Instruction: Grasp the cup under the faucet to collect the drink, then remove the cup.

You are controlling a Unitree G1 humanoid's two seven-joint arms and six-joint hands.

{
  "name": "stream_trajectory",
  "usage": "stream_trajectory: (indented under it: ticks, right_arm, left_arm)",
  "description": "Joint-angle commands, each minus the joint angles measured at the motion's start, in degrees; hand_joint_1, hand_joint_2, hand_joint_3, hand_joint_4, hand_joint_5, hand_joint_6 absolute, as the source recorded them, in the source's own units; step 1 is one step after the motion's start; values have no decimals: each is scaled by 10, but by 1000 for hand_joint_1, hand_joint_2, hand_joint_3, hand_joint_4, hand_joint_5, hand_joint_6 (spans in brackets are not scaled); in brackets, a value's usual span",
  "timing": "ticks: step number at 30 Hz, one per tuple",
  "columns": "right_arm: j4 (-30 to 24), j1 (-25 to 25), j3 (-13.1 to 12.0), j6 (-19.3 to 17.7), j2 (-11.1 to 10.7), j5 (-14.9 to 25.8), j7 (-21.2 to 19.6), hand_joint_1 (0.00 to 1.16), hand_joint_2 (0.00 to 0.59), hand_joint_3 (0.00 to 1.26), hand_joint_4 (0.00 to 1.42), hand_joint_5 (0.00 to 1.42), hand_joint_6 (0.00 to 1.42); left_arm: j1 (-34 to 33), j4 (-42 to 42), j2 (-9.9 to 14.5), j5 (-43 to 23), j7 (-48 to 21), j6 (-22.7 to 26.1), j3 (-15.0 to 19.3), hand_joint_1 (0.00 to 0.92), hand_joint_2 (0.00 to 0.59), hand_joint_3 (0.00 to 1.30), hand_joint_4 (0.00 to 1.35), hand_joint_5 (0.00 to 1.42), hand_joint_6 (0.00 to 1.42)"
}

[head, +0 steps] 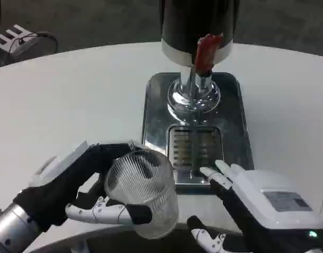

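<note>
A: Cup (143,192) position, please.

B: Clear ribbed cup, tilted, mouth turned toward the camera, at the near edge of the white surface (71,100). It sits just left of the drip grate (195,153), not under the faucet (194,84).

A: Left hand (85,184) status?

B: Gripping the cup. Black fingers wrap over its upper left side; a white finger (106,212) runs along its lower side.

A: Right hand (256,203)?

B: Holding nothing, fingers apart. Its fingertips (214,171) hover high above the near edge of the steel tray (237,121), just right of the cup and not touching it.

A: Dispenser?

B: Dark dispenser body (195,23) with a red lever (205,50) stands at the far end of the tray.
</note>
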Motion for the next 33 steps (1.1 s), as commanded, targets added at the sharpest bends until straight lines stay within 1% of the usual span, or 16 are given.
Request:
stream_trajectory:
  ticks: [1, 8, 17, 29, 33]
  right_arm:
    - [3, -1, -1, -5, 6, -4, 4, 368, 446, 134, 30, 39, 80]
    - [8, -5, -3, -4, 11, -3, 2, 368, 446, 134, 32, 39, 80]
    - [2, -6, -8, -3, 23, -16, 1, 368, 446, 134, 32, 44, 80]
    - [-20, 20, 5, -10, 47, -34, 1, 368, 446, 134, 34, 49, 80]
    - [-30, 32, 1, -12, 49, -34, -1, 368, 446, 134, 39, 50, 80]
  left_arm:
    - [5, -5, -4, -11, -2, -4, -1, 505, 0, 1030, 1119, 1287, 1335]
    - [1, 4, -5, -11, -2, -4, -2, 505, 0, 1030, 1119, 1287, 1335]
    - [-11, 20, -11, -7, 1, -2, -5, 505, 0, 1030, 1119, 1287, 1333]
    - [-45, 54, -38, 19, 19, 5, -16, 505, 0, 1030, 1122, 1287, 1333]
    - [-60, 70, -51, 41, 42, 11, -18, 505, 0, 1030, 1122, 1287, 1333]
